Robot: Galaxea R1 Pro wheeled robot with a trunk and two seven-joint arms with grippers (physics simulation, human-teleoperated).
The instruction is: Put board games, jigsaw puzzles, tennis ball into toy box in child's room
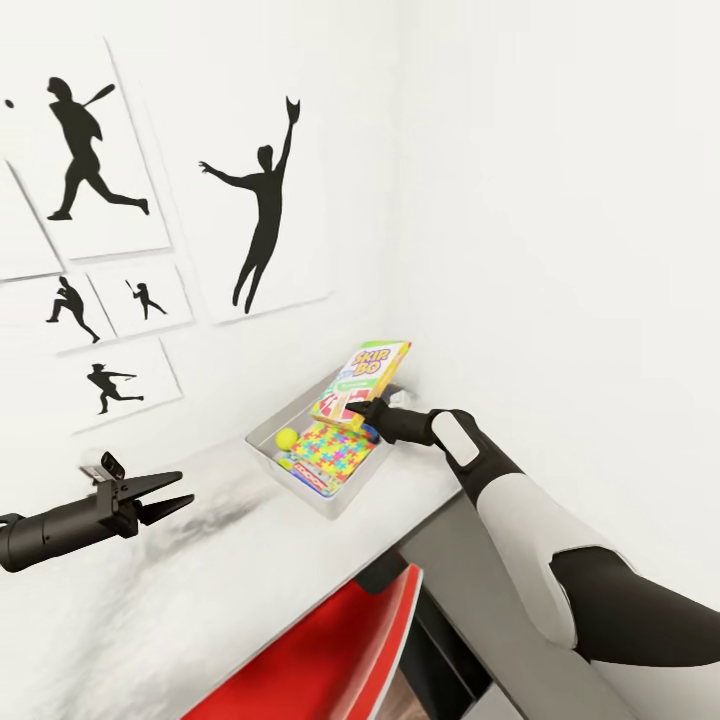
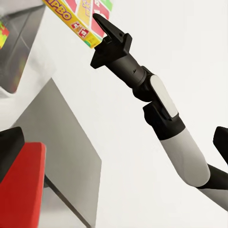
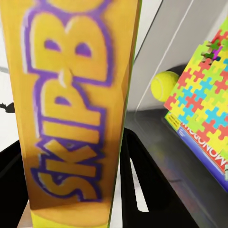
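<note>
Right tool (image 1: 358, 408) grips board game (image 1: 372, 378) over toy box (image 1: 268, 428).

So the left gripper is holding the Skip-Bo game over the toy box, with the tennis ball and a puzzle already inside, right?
Not quite: it is the right gripper whose jaws are clamped on the Skip-Bo game, as the head view shows. The left gripper hangs open and empty over the table. The rest holds: the tennis ball and a jigsaw puzzle lie in the toy box.
</note>
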